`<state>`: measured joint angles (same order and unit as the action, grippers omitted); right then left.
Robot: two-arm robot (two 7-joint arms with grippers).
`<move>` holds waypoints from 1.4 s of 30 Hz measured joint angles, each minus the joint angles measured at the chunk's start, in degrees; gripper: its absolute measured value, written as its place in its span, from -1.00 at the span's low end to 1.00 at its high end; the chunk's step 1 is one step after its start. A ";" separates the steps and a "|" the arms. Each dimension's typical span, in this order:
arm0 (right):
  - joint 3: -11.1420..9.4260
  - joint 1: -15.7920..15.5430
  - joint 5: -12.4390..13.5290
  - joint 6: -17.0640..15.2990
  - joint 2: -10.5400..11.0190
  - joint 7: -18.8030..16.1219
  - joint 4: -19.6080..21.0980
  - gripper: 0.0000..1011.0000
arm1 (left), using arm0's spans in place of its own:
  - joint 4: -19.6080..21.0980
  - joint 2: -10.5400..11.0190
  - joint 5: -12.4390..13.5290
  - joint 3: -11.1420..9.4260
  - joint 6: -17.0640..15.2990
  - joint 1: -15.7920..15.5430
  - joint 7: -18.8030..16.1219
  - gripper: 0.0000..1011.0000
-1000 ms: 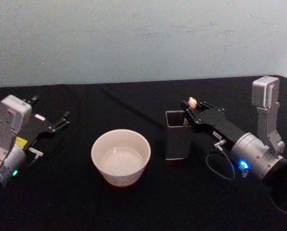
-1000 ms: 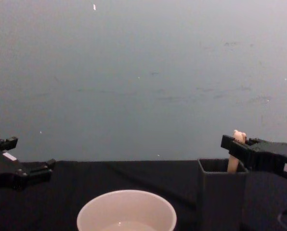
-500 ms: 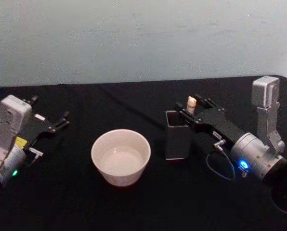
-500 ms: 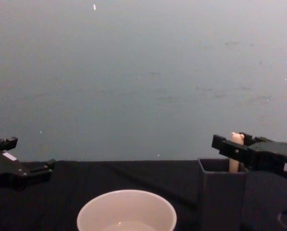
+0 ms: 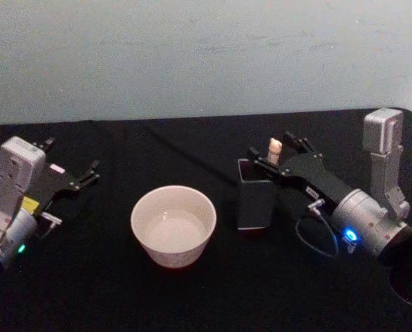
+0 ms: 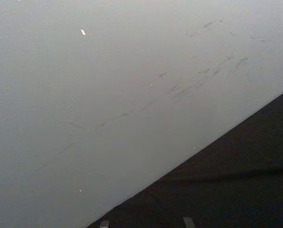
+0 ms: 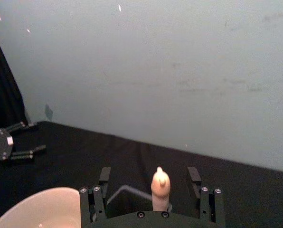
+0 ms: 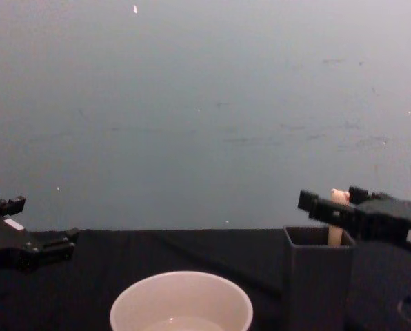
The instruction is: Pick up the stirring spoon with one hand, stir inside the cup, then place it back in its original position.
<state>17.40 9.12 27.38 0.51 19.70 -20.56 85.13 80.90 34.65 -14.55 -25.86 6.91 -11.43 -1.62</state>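
Spoon (image 5: 274,149) upright in holder (image 5: 254,205) — cup (image 5: 173,225) beside.

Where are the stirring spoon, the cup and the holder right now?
stirring spoon (image 5: 274,147), head view, on its beige bear-head top.
cup (image 5: 142,207), head view, on the rim's left edge.
holder (image 5: 254,207), head view, on its dark front wall.

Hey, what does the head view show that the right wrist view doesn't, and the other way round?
Head view alone: the whole holder box from above, the right arm's blue light, and the full cup.

Right wrist view alone: a close look between the right gripper fingers, open either side of the stirring spoon.

Both: the spoon's beige handle upright in the holder, the cup beside it, and the left gripper parked open above the black table.
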 joint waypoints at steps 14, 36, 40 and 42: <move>-4.54 2.09 -5.22 7.59 -1.89 6.46 -1.44 0.98 | 0.00 0.00 0.00 0.00 0.00 0.00 0.00 0.98; -3.44 -0.18 -15.01 3.37 -2.00 8.62 -8.76 0.98 | 0.00 0.00 0.00 0.00 0.00 0.00 0.00 0.98; -3.58 -0.08 -15.42 3.25 -2.24 8.48 -9.13 0.98 | 0.00 0.00 0.00 0.00 0.00 0.00 0.00 0.98; -3.58 -0.08 -15.42 3.24 -2.23 8.48 -9.13 0.98 | 0.00 0.00 0.00 0.00 0.00 0.00 0.00 0.98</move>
<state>13.83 9.04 11.96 3.75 17.48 -12.09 76.00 80.90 34.65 -14.55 -25.86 6.91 -11.43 -1.62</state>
